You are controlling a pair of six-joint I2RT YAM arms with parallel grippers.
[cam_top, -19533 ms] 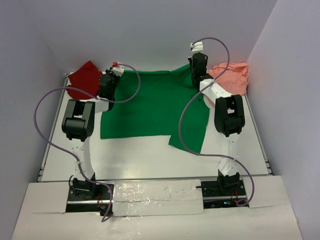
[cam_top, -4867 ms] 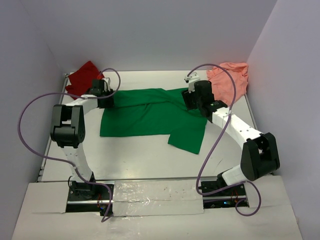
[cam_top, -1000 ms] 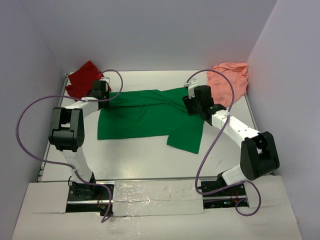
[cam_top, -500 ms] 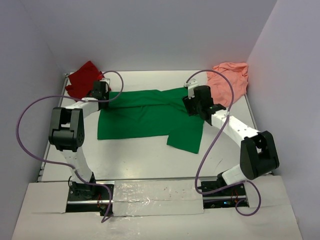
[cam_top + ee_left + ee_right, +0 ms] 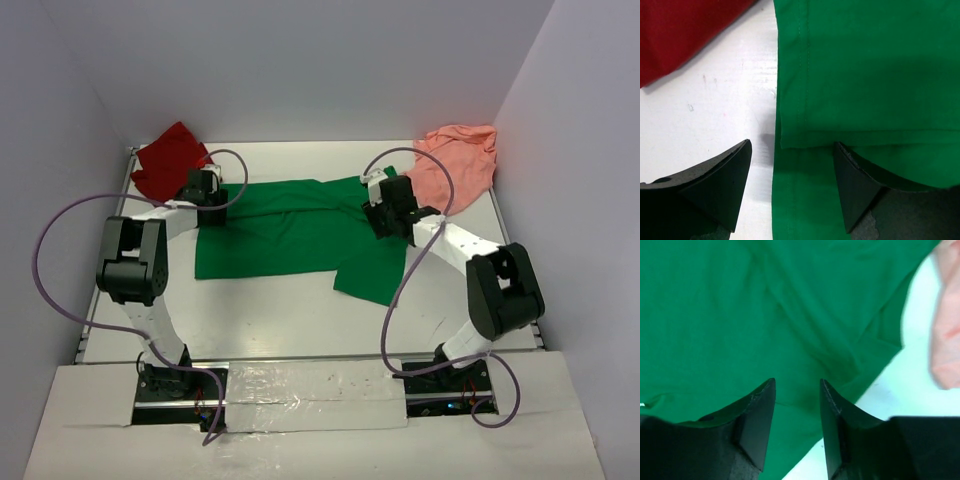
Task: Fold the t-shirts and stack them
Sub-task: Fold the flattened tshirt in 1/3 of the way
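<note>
Across the tabletop's (image 5: 300, 320) middle lies the green shirt (image 5: 290, 225), partly folded. The pink shirt (image 5: 460, 160) sits bunched far right, the red shirt (image 5: 165, 160) far left. The left end effector (image 5: 792, 145) stands apart astride the green shirt's left edge; the right end effector (image 5: 797, 381), narrowly apart, is over its right part.

I work over a white bench (image 5: 290, 310), faintly scuffed and speckled when seen close up. Pale lavender walls (image 5: 320, 70) close it in at the back and on both sides. A metal rail (image 5: 96, 290) lines its left edge. A shiny taped panel (image 5: 315, 395) lies along the near edge, set in white board (image 5: 90, 420).
</note>
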